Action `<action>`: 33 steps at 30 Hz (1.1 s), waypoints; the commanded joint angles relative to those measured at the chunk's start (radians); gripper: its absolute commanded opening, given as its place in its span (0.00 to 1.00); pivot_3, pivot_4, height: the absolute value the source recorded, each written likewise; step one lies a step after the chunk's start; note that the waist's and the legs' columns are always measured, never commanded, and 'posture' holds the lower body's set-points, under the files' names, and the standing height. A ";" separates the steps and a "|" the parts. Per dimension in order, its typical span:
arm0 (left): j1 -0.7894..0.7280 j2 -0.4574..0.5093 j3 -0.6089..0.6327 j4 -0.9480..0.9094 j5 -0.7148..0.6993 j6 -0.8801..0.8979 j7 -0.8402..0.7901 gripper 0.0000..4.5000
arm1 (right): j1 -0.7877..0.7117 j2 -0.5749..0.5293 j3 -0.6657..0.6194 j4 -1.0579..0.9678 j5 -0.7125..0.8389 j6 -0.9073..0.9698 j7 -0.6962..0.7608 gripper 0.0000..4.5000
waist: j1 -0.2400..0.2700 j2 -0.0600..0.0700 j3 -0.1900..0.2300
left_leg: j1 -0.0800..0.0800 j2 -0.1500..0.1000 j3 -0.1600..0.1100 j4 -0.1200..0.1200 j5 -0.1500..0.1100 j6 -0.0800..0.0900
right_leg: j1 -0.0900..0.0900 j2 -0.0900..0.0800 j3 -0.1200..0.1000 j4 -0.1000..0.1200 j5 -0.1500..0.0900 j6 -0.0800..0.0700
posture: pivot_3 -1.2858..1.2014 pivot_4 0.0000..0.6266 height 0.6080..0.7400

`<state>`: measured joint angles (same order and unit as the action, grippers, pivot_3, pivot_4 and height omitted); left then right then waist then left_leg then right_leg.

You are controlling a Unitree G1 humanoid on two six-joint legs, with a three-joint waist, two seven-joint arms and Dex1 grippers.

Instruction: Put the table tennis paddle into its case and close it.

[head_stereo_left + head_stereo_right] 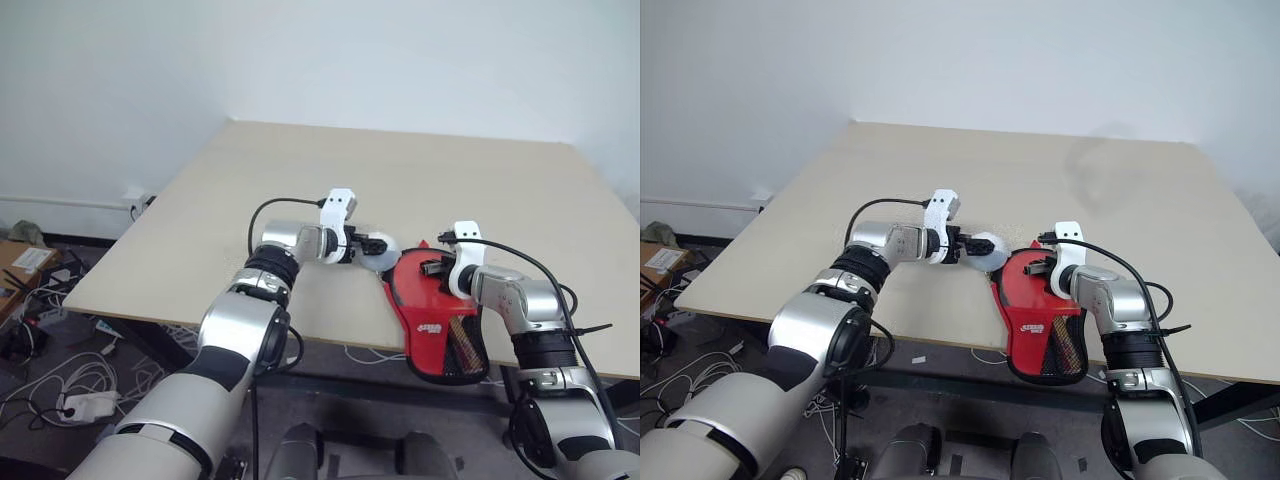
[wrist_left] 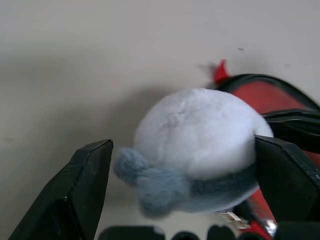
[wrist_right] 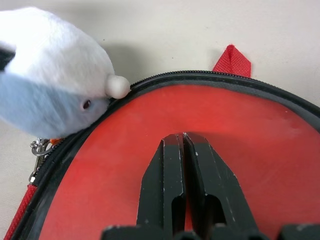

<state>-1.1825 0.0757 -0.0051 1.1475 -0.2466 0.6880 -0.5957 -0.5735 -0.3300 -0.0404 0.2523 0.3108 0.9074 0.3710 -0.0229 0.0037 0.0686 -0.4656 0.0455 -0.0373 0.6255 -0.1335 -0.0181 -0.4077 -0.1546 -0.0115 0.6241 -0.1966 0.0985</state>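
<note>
The red case [image 1: 432,322] lies at the table's front edge, its narrow end with white logo and black mesh hanging past the edge. My right gripper [image 3: 182,136] is shut with nothing between its fingers, its tips over the case's red face [image 3: 125,165] inside the black zip edging. A small white and grey-blue plush ball [image 2: 200,145] sits at the case's far left rim. My left gripper [image 2: 183,141] stands open around it, one finger on each side. The table tennis paddle is hidden.
The beige table [image 1: 300,180] stretches wide behind and to both sides of the case. A red pull tab [image 3: 231,60] sticks out at the case's far end, and a metal zip puller [image 3: 36,147] lies under the plush. Cables and a power strip [image 1: 80,405] lie on the floor at left.
</note>
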 commanded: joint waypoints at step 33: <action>-0.031 -0.034 0.199 0.148 0.034 -0.059 0.076 0.15 | 0.002 0.032 0.030 0.006 -0.008 0.049 -0.005 0.04 | -0.001 0.000 0.000 | 0.000 0.000 0.000 0.000 0.000 0.000 | 0.000 0.000 -0.001 0.000 0.000 0.000 | 0.52 0.00 0.61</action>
<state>-1.1898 0.0402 0.1852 1.2809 -0.2130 0.6304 -0.5421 -0.5818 -0.3102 -0.0436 0.2572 0.3100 0.9166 0.3593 -0.0235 0.0034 0.0685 -0.4655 0.0455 -0.0377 0.6251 -0.1336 -0.0181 -0.4077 -0.1547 -0.0119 0.6239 -0.1967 0.0989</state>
